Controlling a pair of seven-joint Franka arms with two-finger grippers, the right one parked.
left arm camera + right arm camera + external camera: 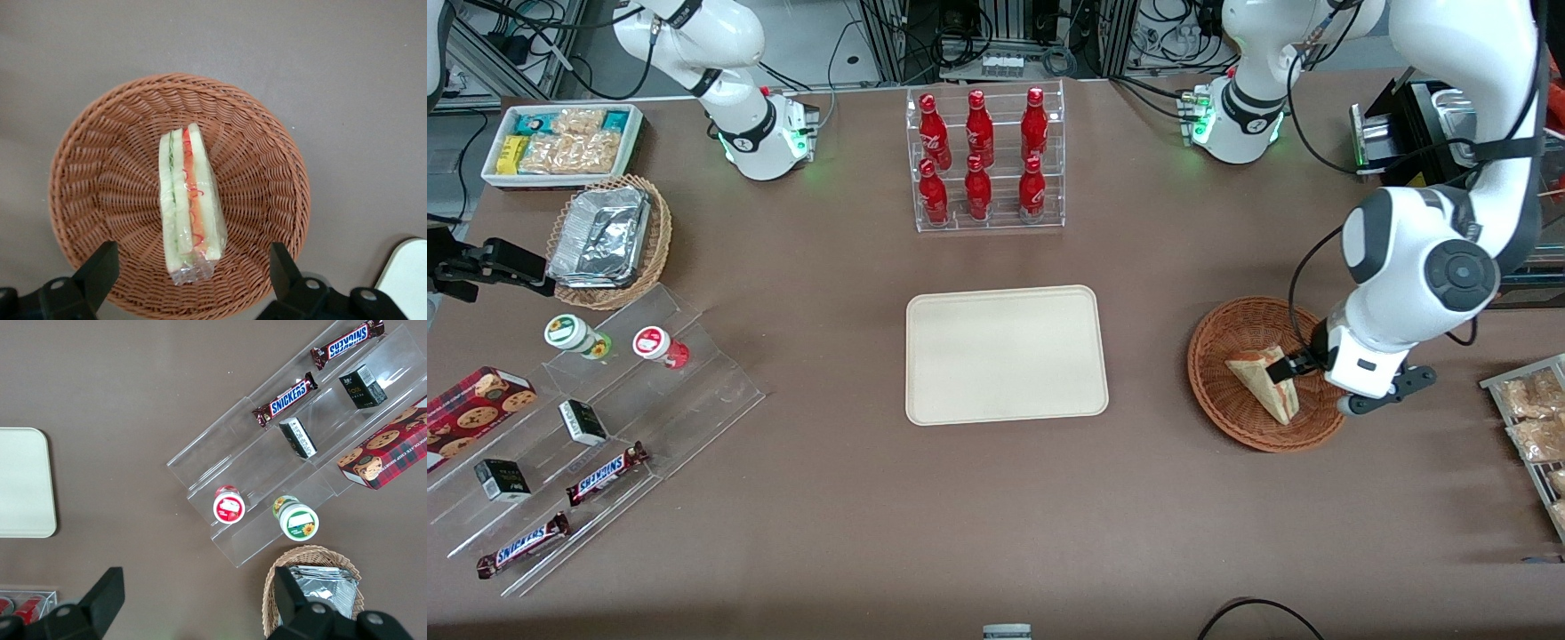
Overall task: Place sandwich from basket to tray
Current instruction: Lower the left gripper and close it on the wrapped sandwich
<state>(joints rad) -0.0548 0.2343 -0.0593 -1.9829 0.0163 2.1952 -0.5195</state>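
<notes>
i am hovering my gripper (193,280) over the basket (1214,373), with my fingers (100,267) spread wide apart and nothing between them. in the wrist view they are straddling the sandwich (190,203) with room to spare on both sides, so i judge i am lining up for a grasp rather than holding anything.

the sandwich is lying in the middle of the basket, wrapped in clear film, standing on edge so its red-orange and green filling layers are facing up at me. that pose is suiting me well: the two flat bread faces are pointing toward my fingers, so closing should press on the broad sides rather than the soft filling.

in the front view my gripper (1294,364) is sitting just beside the sandwich (1263,378), high over the basket, toward my arm's end of the table. the tray (1005,354) is lying bare at the table's centre, well apart from the basket, nearer the front camera than the rack of red bottles (983,160).

my guess is that descending comes next; the film may be slippery.
</notes>
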